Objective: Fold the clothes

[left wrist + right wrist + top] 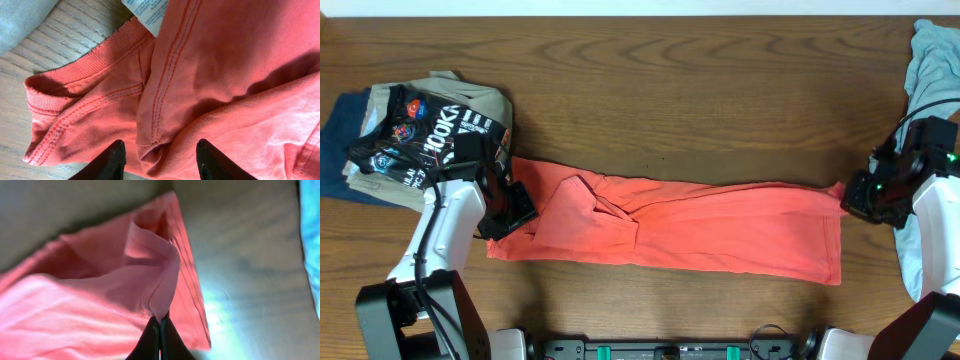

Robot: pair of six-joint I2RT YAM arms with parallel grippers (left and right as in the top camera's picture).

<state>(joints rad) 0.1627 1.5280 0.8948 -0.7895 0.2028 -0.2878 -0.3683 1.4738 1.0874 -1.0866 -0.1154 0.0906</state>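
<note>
T-shirt [720, 225] pinched by right hand [160, 322] — left hand [160, 146] spread.

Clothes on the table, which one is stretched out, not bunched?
The orange shirt across the middle; the black printed shirt, left, and pale blue cloth, right, are bunched.

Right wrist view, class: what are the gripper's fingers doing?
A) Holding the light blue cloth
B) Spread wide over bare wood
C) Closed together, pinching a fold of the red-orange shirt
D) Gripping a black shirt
C: the right gripper has its fingers pressed together, and a fold of the red-orange shirt rises from between them, while the light blue cloth lies apart at the frame's edge.
</note>
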